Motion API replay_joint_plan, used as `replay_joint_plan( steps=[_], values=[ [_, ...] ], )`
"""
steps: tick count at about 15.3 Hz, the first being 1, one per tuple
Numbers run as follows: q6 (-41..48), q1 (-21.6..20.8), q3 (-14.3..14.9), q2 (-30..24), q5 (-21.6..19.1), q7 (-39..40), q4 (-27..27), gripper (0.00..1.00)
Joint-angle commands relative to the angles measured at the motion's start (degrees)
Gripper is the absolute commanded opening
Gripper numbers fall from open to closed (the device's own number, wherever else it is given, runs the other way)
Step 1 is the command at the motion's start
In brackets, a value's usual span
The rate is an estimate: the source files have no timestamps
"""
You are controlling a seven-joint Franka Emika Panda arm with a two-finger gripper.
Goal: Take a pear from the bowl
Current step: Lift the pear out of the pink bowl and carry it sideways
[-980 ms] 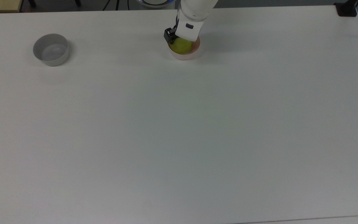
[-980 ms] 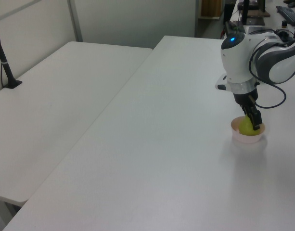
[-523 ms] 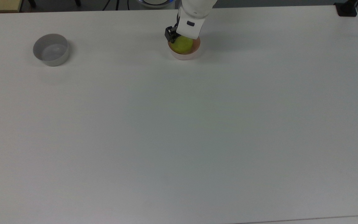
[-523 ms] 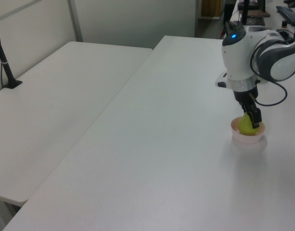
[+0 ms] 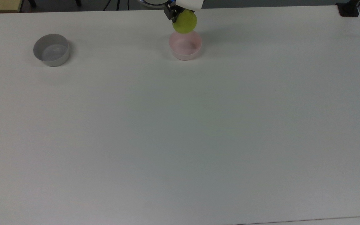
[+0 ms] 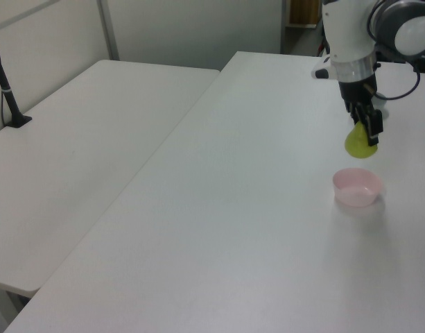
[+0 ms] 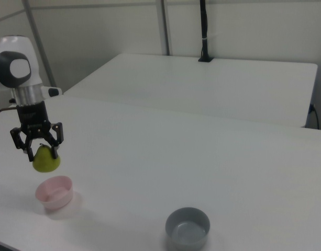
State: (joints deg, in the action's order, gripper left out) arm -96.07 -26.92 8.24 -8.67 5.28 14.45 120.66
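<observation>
Hanging clear above the bowl (image 7: 54,191), the pear (image 7: 45,161) is off its rim and held at its narrow top, rounded bottom down. I see my gripper (image 7: 42,153) with its two fingers closed onto the pear's neck, one on each side. In the left view the pear (image 6: 360,143) sits in the air over the pink bowl (image 6: 357,186), which stands on the white table (image 5: 180,131). A grey bowl (image 5: 51,50) rests well apart, toward the top view's left.
</observation>
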Motion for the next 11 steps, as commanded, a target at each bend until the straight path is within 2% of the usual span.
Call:
replay_joint_plan(
  steps=[1, 6, 11],
  values=[
    [2.55, 4.93, 0.46, 0.93, -1.15, 2.16, -5.07, 0.39],
    [2.64, 16.61, 0.02, 9.1, -1.24, 4.87, -13.5, 0.39],
    [2.2, 22.7, 0.02, 12.36, -1.24, 8.48, -17.38, 0.39]
  ],
)
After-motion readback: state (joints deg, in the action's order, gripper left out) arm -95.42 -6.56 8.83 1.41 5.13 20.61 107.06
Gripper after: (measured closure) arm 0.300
